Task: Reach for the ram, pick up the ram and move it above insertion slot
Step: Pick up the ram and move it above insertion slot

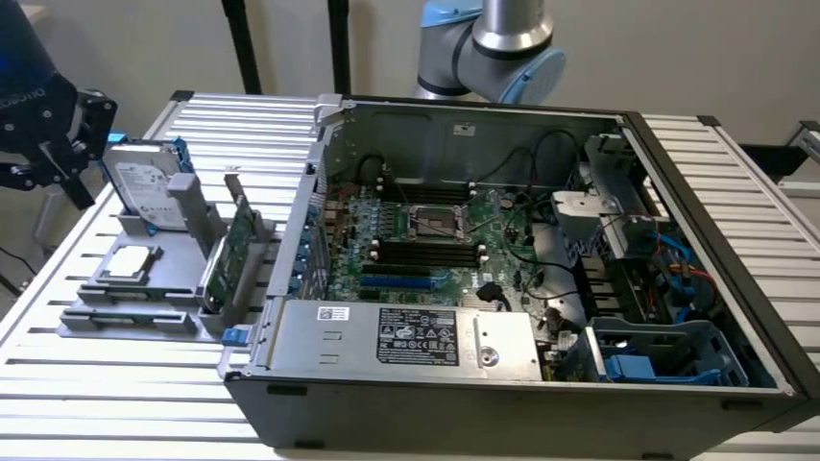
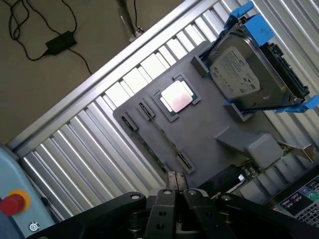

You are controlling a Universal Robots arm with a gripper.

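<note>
Over one edge of the grey holder [image 2: 209, 144] we hover, gripper [image 2: 175, 178] closed & empty. Ram [image 2: 155, 149] stands edge-up betw clips [image 2: 184, 160] there, top free for pinching

The arm [image 1: 494, 43] is seen at the far side of the exterior view, its grey joint capped in blue. The gripper [image 2: 175, 180] is pointed downward, and its two fingers [image 2: 169, 180] are pressed together, tip against tip.
</note>
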